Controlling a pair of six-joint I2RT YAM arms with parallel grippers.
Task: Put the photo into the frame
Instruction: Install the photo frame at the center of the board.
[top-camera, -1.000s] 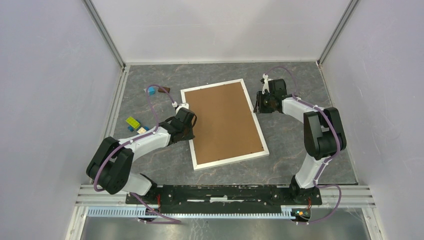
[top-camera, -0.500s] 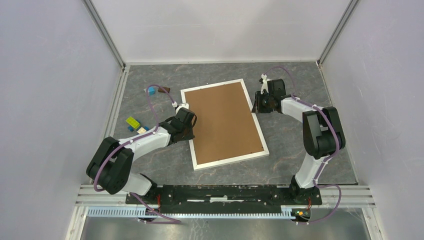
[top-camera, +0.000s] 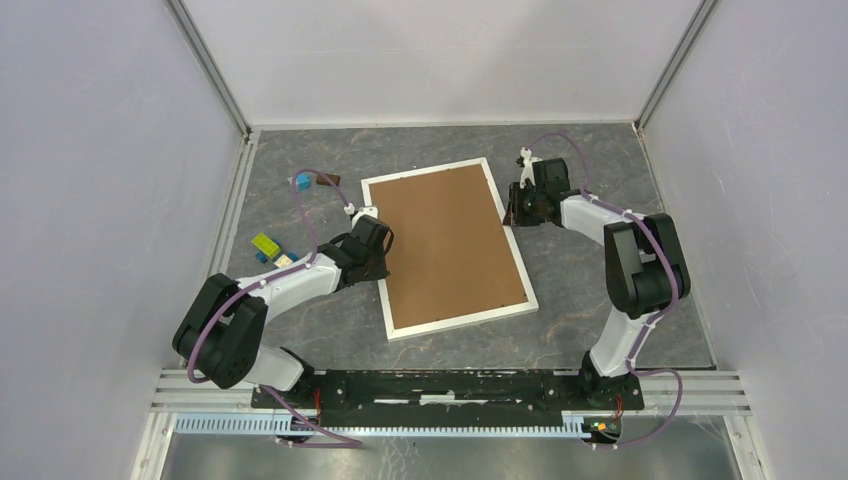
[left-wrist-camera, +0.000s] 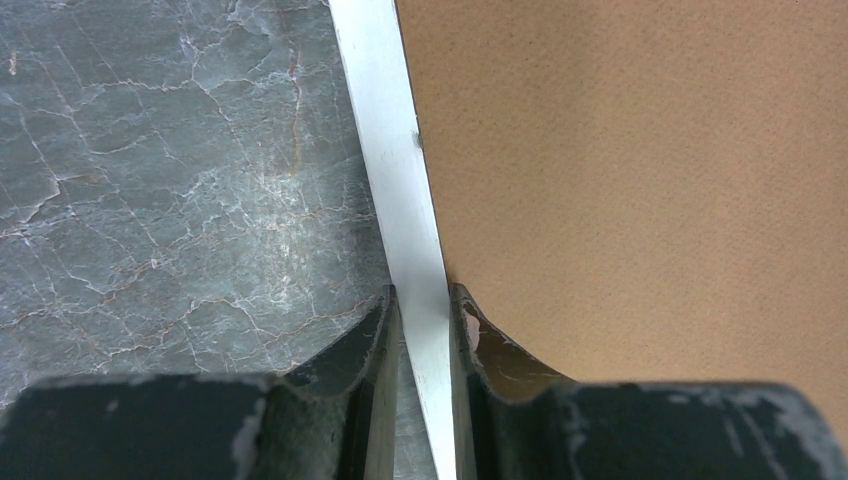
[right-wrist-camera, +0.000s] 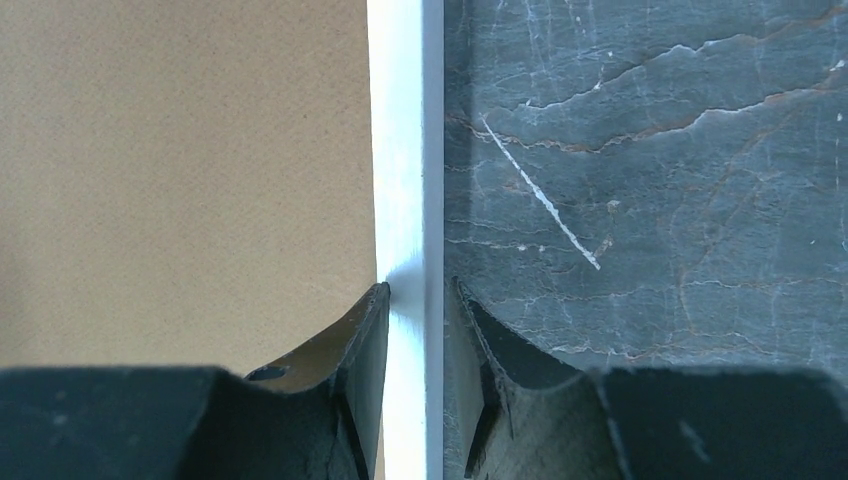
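The white frame (top-camera: 455, 316) lies flat in the middle of the table with a brown backing board (top-camera: 448, 240) filling it. The photo is hidden. My left gripper (top-camera: 379, 260) straddles the frame's left rail (left-wrist-camera: 390, 150). Its fingers are shut on that rail, one on the table side and one over the board (left-wrist-camera: 650, 180); in the wrist view the gripper (left-wrist-camera: 422, 300) shows both tips against the white strip. My right gripper (top-camera: 512, 212) sits on the right rail (right-wrist-camera: 405, 120) near the far corner, and in its wrist view the gripper (right-wrist-camera: 415, 295) is part open astride the strip.
Small blocks lie left of the frame: a yellow-green one (top-camera: 265, 244), a blue one (top-camera: 301, 182) beside a brown piece (top-camera: 326, 180), and a pale one (top-camera: 283, 260). Enclosure walls stand on three sides.
My right gripper has crept slightly left, toward the frame, and narrowed a little. The left arm and the frame have not moved.
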